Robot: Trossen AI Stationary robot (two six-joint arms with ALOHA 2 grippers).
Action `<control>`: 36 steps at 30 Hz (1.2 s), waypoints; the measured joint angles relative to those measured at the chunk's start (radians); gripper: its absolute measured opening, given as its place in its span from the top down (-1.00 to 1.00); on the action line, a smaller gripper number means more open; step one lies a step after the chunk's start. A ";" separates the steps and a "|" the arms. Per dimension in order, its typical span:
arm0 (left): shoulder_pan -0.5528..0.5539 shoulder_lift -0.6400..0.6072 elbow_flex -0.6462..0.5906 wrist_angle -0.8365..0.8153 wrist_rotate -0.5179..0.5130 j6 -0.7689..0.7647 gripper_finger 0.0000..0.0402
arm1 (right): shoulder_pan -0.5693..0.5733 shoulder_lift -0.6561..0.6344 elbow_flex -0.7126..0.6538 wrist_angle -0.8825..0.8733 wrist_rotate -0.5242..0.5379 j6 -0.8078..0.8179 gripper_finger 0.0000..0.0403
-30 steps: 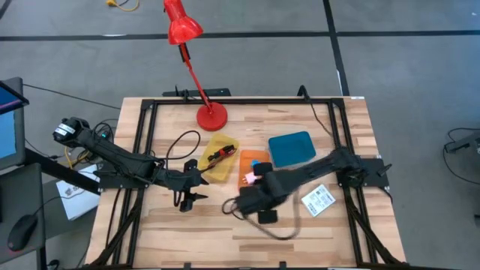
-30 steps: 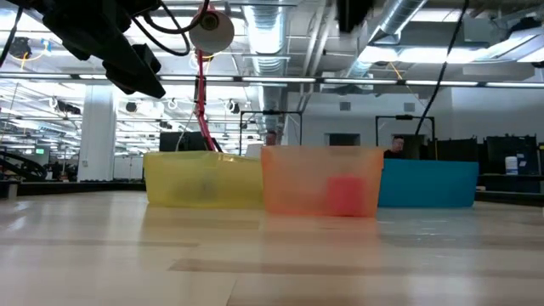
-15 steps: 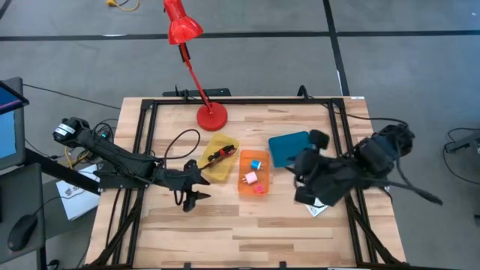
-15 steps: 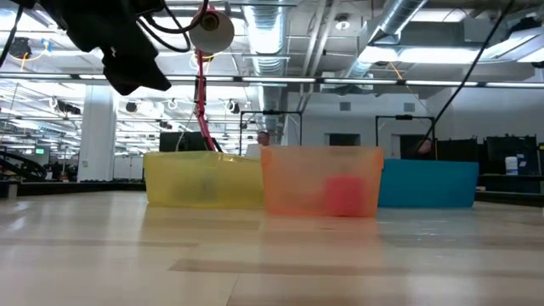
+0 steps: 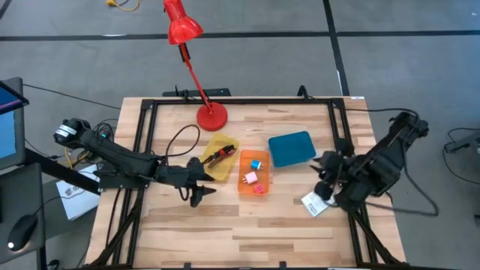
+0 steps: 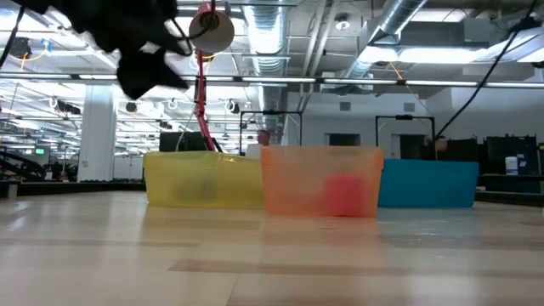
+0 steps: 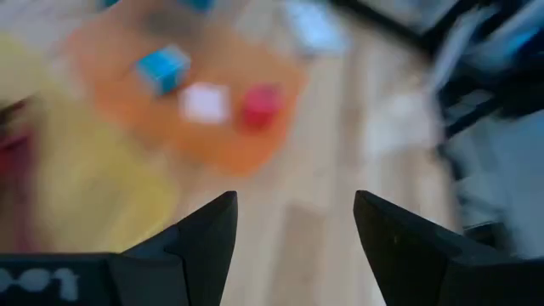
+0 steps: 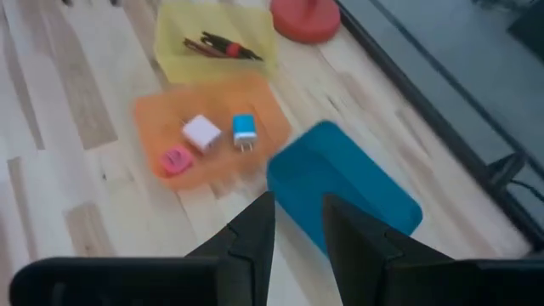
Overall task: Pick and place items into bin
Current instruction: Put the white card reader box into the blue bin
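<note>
While the three bins sit in a row mid-counter (image 5: 247, 229), we find the yellow bin (image 5: 219, 158) on the left holding the black-and-red cable bundle (image 5: 220, 154), the orange bin (image 5: 253, 172) in the middle holding the blue cube (image 5: 257, 164), the pale pink cube (image 5: 250, 178) and the hot pink cube (image 5: 259, 188), and the blue bin (image 5: 292, 148) on the right with nothing visible in it. The one item we see outside a bin is the white packet (image 5: 314, 203), lying flat on the counter near the right edge, just beside the right gripper (image 5: 325, 189).

The right gripper hovers near the packet; in its wrist view its fingers (image 8: 252, 234) stand slightly parted with nothing between them. The left gripper (image 5: 196, 196) hangs just beside the near corner of the yellow bin, its fingers (image 7: 208, 234) partly open and empty.

We judge the step in hand to be picking up the packet. Because it lies flat and thin, we would bring the right gripper down over one edge, fingers straddling it, and pinch that edge rather than press on the face. A lift clear of the bin wall should precede any sideways carry. The maroon cord cannot be told apart here.
</note>
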State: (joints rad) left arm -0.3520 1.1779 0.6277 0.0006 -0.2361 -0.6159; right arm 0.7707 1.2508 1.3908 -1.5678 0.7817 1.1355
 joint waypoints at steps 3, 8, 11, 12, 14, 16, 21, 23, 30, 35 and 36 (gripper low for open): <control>-0.019 0.010 -0.002 0.185 0.077 0.064 -0.13 | 0.019 -0.095 -0.119 0.071 -0.009 0.055 0.54; -0.042 0.084 0.027 0.540 0.173 0.227 -0.05 | 0.020 -0.185 -0.330 0.339 -0.107 0.121 0.54; -0.034 0.159 0.098 0.485 0.173 0.237 0.09 | 0.020 -0.189 -0.423 0.438 -0.172 0.135 0.54; -0.032 0.200 0.132 0.462 0.161 0.240 0.15 | 0.020 -0.185 -0.444 0.457 -0.193 0.153 0.54; -0.027 0.282 0.192 0.421 0.130 0.266 0.27 | 0.019 -0.177 -0.475 0.457 -0.247 0.238 0.55; -0.026 0.368 0.262 0.415 0.126 0.287 0.42 | 0.019 -0.158 -0.494 0.454 -0.308 0.348 0.59; -0.025 0.497 0.416 0.396 0.189 0.445 0.78 | 0.041 -0.079 -0.562 0.486 -0.416 0.508 0.84; -0.026 0.530 0.462 0.391 0.228 0.490 0.93 | 0.042 -0.024 -0.575 0.525 -0.480 0.513 0.95; -0.029 0.558 0.504 0.353 0.251 0.508 0.99 | 0.039 0.167 -0.575 0.606 -0.657 0.527 0.99; -0.019 0.558 0.504 0.313 0.247 0.508 1.00 | 0.039 0.279 -0.575 0.738 -0.707 0.514 0.99; -0.017 0.558 0.504 0.309 0.248 0.508 1.00 | 0.037 0.296 -0.575 0.761 -0.709 0.511 0.99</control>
State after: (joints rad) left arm -0.3692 1.7359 1.1313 0.3098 0.0115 -0.1081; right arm 0.8076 1.5472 0.8154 -0.8066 0.0729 1.6461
